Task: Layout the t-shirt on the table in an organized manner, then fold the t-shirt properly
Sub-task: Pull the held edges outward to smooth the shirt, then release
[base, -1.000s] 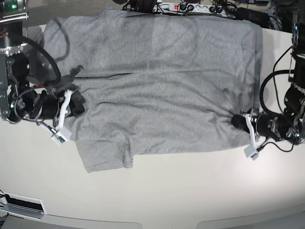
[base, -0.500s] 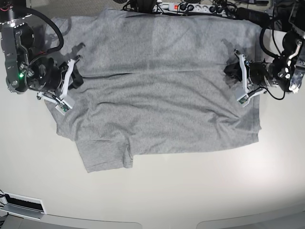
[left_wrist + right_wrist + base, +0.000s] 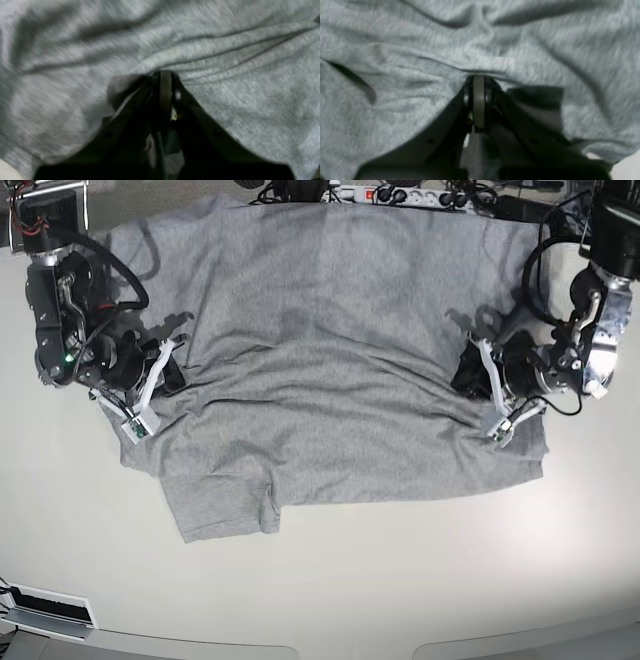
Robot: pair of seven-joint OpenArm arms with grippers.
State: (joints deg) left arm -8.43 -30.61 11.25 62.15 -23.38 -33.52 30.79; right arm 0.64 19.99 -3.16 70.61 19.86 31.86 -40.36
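Observation:
The heather-grey t-shirt lies spread over the back half of the off-white table, plain side up, with one sleeve pointing toward the near edge. My left gripper is over the shirt's right side, shut on a pinch of fabric. In the left wrist view its tips meet in a ridge of cloth. At the shirt's left side my right gripper is also shut on fabric. The right wrist view shows its tips closed in a crease of grey cloth. Wrinkles run between the two grips.
A power strip with cables lies along the table's back edge, just behind the shirt. A white slotted box sits at the near left corner. Bare table runs in front of the shirt.
Both grippers carried their pinched fabric from the near side toward the back, then came slightly back and inward. The straight fold line across the shirt has given way to slack wrinkles.

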